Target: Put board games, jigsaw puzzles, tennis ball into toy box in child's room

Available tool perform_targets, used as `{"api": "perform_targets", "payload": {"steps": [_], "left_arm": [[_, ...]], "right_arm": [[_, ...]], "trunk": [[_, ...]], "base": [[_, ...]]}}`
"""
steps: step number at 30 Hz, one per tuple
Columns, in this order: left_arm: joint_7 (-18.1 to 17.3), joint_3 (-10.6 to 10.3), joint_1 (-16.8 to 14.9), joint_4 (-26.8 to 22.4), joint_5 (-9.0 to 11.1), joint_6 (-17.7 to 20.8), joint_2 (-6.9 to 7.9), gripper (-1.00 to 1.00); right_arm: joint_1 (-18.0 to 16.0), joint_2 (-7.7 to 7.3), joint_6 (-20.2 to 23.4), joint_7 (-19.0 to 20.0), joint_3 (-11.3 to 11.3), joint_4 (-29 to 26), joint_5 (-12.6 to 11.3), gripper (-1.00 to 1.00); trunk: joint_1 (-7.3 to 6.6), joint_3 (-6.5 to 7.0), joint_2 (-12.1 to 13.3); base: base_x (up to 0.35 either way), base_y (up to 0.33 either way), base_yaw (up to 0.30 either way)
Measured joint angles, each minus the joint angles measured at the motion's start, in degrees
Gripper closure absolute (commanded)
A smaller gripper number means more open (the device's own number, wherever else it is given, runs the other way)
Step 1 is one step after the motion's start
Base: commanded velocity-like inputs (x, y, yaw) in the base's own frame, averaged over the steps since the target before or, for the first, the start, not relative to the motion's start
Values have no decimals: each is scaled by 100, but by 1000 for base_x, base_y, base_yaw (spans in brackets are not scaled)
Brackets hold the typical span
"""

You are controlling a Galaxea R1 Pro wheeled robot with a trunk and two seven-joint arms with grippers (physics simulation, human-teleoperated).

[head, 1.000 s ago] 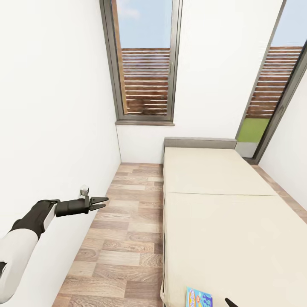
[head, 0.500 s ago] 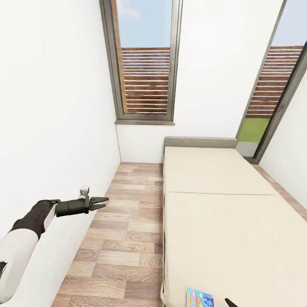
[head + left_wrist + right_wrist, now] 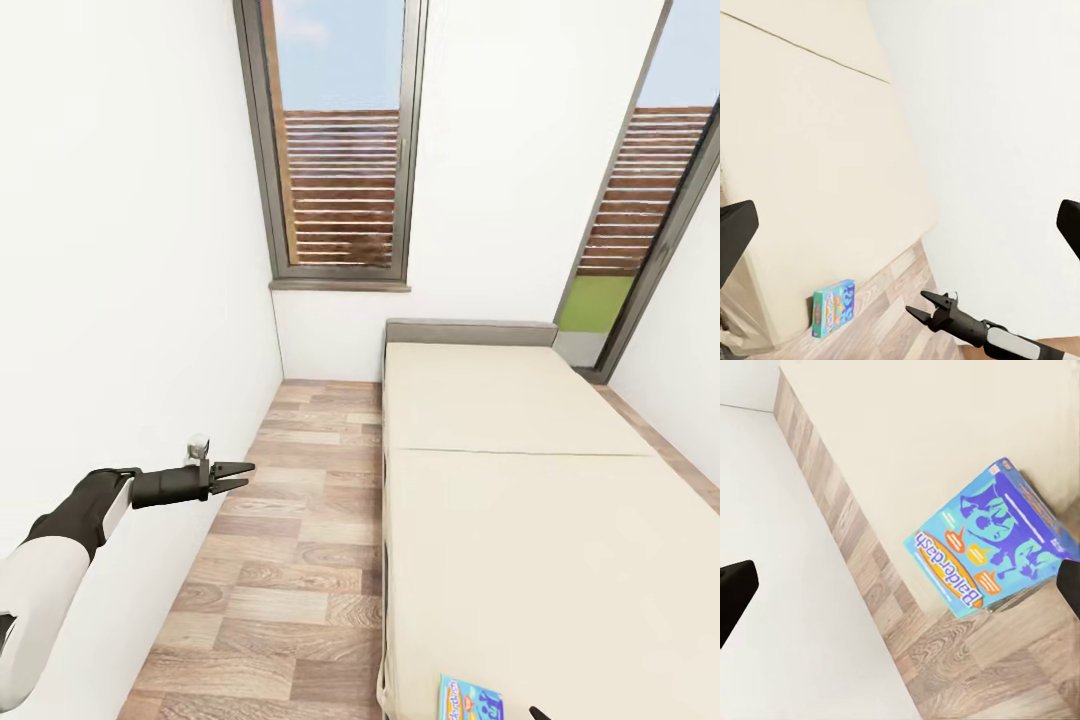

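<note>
- Almost nothing has changed over the last second: the left claw still hangs over the wood-plank floor beside the white wall, prongs wide apart and empty.
- In the head view the right claw has sunk a touch lower at the frame edge, so I judge the reach for the game barely begun.
- Its prongs sit wide apart in the right wrist view, holding nothing.
- The teal-blue board game lies between and just ahead of those prongs, flat near the bed edge.
- It is a thin, glossy printed carton with crisp corners; the mattress is plain matt cream with a seam across it.
</note>
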Motion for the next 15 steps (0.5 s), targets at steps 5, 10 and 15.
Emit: {"api": "perform_targets", "payload": {"steps": [5, 10, 15], "left_arm": [[0, 0, 0, 0, 0, -1, 0, -100], [0, 0, 0, 0, 0, -2, 0, -100], [0, 0, 0, 0, 0, -3, -3, -100]], "right_arm": [[0, 1, -31, -282, 2, 313, -5, -100], [-2, -5, -37, -534, 2, 457, -8, -100], [-1, -2, -37, -581, 2, 481, -9, -100]], "trunk": [[110, -90, -201], [220, -180, -402], [330, -270, -602]], "base": [[0, 0, 0], [0, 0, 0], [0, 0, 0]]}}
